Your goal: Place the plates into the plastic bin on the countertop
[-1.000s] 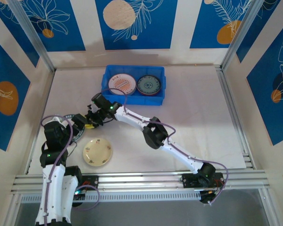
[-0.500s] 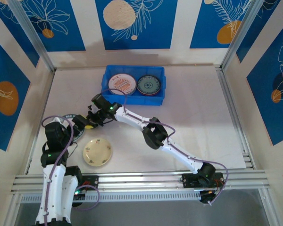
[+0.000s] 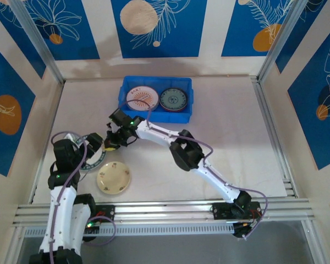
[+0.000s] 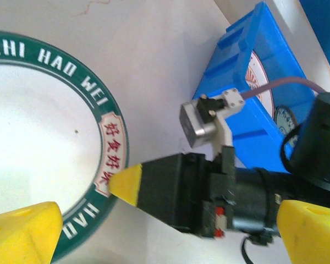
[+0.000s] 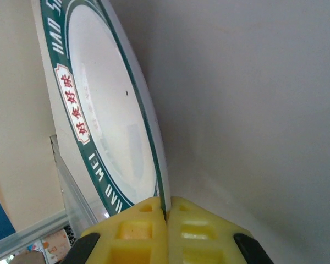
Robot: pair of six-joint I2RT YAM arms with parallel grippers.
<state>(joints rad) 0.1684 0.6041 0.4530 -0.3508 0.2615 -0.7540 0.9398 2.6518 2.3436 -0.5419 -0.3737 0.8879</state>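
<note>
Right wrist view: white plate with a green lettered rim, glazed and glossy. I judge it stiff, of moderate weight and breakable. It is slick under the pads and likely to chip if dropped or knocked on the bin wall. The rim is the only place to take hold, since the plate sits too flat for anything else. A thin-edge pinch may let the plate swing or slip, so a slow carry seems wise.

Right gripper: yellow fingers are clenched on that rim, and the green edge runs straight into the seam between the pads. I cannot tell whether the pinched side is clear of the counter.

Left wrist view: the same plate is at the left, with the right gripper reaching in across its rim.

Top view:
- Plate lies on the left part of the countertop, partly under the left arm and well short of the blue bin.
- Left gripper hangs over the plate with fingers spread wide, grasping nothing.
- Bin holds a pink-striped plate and a teal plate side by side.
- Cream plate sits near the front edge, just beside the gripped one.
</note>
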